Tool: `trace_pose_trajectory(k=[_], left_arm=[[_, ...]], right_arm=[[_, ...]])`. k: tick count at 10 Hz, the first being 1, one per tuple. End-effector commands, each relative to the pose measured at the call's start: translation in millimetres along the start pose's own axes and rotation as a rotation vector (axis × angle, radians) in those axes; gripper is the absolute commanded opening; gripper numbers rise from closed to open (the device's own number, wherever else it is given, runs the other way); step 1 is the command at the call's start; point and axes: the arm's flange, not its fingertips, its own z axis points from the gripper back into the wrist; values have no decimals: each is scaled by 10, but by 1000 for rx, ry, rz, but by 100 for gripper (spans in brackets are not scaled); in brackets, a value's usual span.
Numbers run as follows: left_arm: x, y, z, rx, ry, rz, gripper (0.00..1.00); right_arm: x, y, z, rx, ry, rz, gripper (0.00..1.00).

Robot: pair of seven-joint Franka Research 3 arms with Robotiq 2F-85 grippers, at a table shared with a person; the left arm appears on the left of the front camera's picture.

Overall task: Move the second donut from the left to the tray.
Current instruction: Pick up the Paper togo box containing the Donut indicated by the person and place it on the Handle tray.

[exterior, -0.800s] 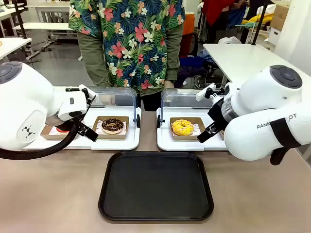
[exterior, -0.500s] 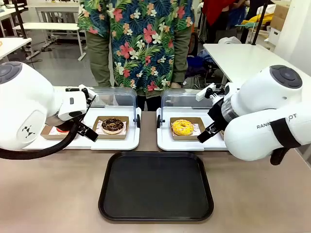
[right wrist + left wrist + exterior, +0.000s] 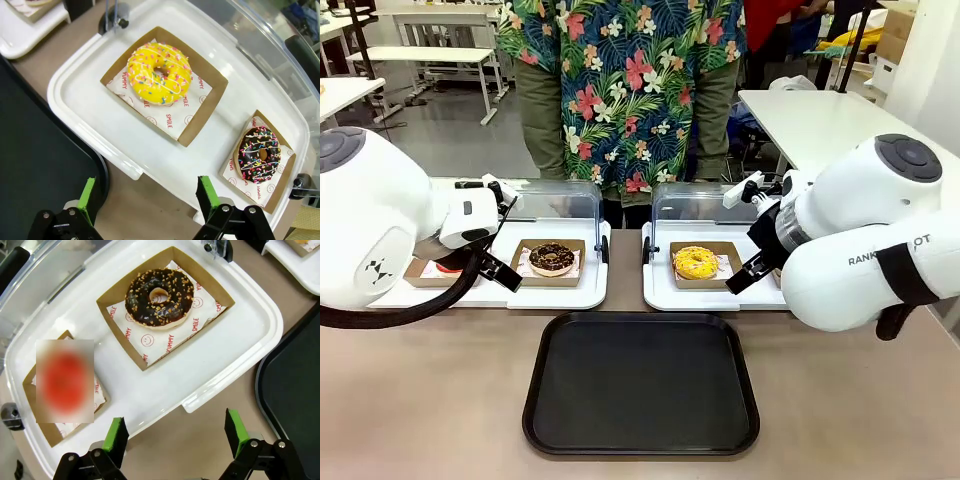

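Observation:
The chocolate donut with pale sprinkles (image 3: pixel 552 257) (image 3: pixel 159 296) rests in its brown cardboard holder (image 3: pixel 215 307) on the left white tray, second from the left. My left gripper (image 3: pixel 176 437) (image 3: pixel 498 268) hovers open just in front of that white tray, nothing between its green pads. The black tray (image 3: pixel 640 385) lies flat at the table's middle front; its rim shows at the left wrist view's right edge (image 3: pixel 295 390). My right gripper (image 3: pixel 146 197) (image 3: pixel 745 275) hangs open above the near edge of the right white tray.
A red-glazed donut (image 3: pixel 445 267) sits left of the chocolate one. The right white tray (image 3: pixel 100 125) holds a yellow donut (image 3: pixel 159 74) and a dark donut with multicoloured sprinkles (image 3: pixel 259 154). Clear lids (image 3: pixel 555 200) stand raised behind. A person in a floral shirt (image 3: pixel 620 90) stands across the table.
The person has shifted to the right behind the table. Both arms and the donuts have stayed still.

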Motion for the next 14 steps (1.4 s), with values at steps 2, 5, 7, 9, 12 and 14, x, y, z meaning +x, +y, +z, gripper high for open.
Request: trace_pose_trajectory(k=[2, 5, 7, 9, 12, 14], left_arm=[[0, 0, 0, 0, 0, 0, 100], [286, 657, 828, -202, -55, 43, 100], [243, 1182, 1210, -312, -41, -68, 100], [-4, 1721, 1374, -435, -85, -169, 100], [-592, 2442, 1553, -566, -272, -312, 100], [-944, 2856, 1495, -593, -406, -350, 100]], right_arm=[[0, 0, 0, 0, 0, 0, 100], [460, -624, 870, 55, -90, -58, 100], [272, -1273, 1338, 162, -152, -60, 100], [-137, -1970, 1549, 260, -233, -16, 100], [-925, -2695, 1709, 377, -424, 110, 100], [-1352, -2982, 1759, 414, -555, 175, 100]])
